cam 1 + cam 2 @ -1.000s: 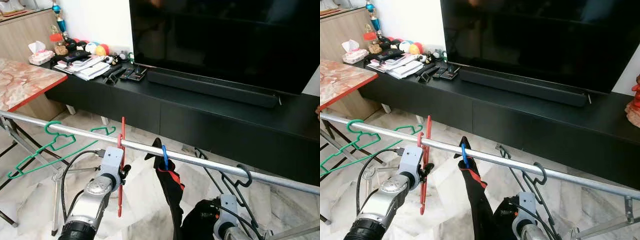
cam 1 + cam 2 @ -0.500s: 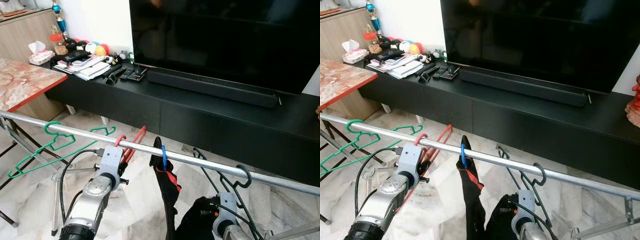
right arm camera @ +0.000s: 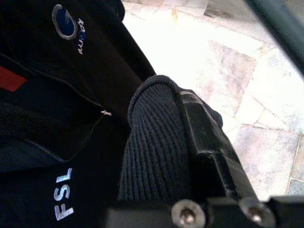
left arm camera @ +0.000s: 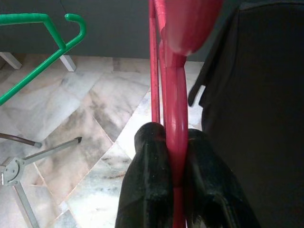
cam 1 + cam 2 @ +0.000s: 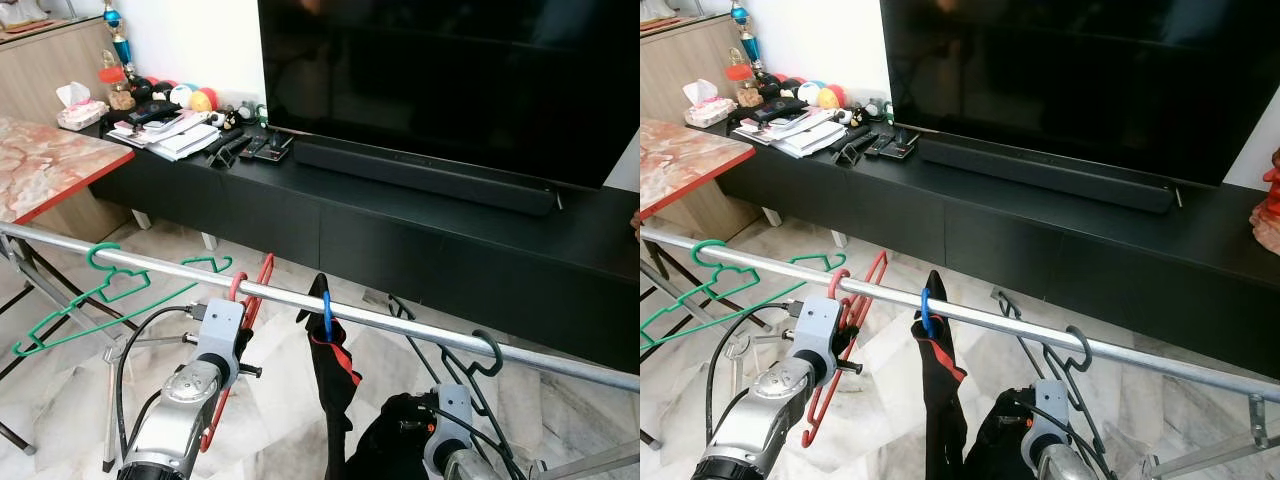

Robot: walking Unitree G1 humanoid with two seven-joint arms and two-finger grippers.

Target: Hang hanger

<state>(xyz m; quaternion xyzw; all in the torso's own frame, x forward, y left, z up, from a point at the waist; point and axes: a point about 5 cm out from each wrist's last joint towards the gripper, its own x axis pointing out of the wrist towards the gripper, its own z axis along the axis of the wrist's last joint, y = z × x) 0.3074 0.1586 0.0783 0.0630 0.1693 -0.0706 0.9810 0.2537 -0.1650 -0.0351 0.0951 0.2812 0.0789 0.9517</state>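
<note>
While clamped on red hanger, left claw under rail.

**Crowded rail, open gaps between hangers**

Metal rail crossing the whole foreground. Along it: green hanger far left, red hanger hooked just beside the left gripper, blue hook with black jacket in the middle, black hangers toward the right. Bare rail between green and red, and right of the black hangers. Beyond, open marble floor, then the black TV cabinet.
</note>
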